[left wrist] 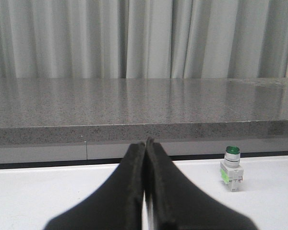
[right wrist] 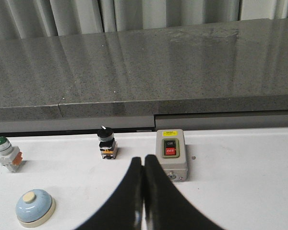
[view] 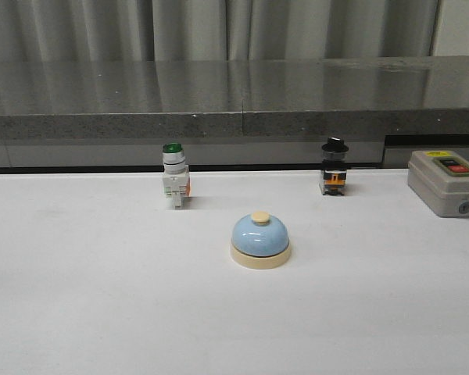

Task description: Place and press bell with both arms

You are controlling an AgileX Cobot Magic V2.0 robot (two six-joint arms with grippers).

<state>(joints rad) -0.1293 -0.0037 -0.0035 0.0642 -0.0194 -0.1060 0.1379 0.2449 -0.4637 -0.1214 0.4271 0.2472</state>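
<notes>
The bell (view: 260, 241), light-blue dome on a cream base with a cream button, stands upright near the middle of the white table. The right wrist view shows the bell (right wrist: 35, 207) too, well off to the side of my right gripper (right wrist: 143, 159), whose black fingers are pressed together with nothing between them. My left gripper (left wrist: 146, 142) is likewise shut and empty, well above the table; the bell is out of its view. Neither arm appears in the front view.
A green-capped white push-button switch (view: 174, 175) stands behind the bell to the left. A black-knobbed selector switch (view: 334, 166) stands behind it to the right. A grey box with red and dark buttons (view: 445, 182) sits at the far right. A grey stone ledge (view: 234, 109) borders the table's back.
</notes>
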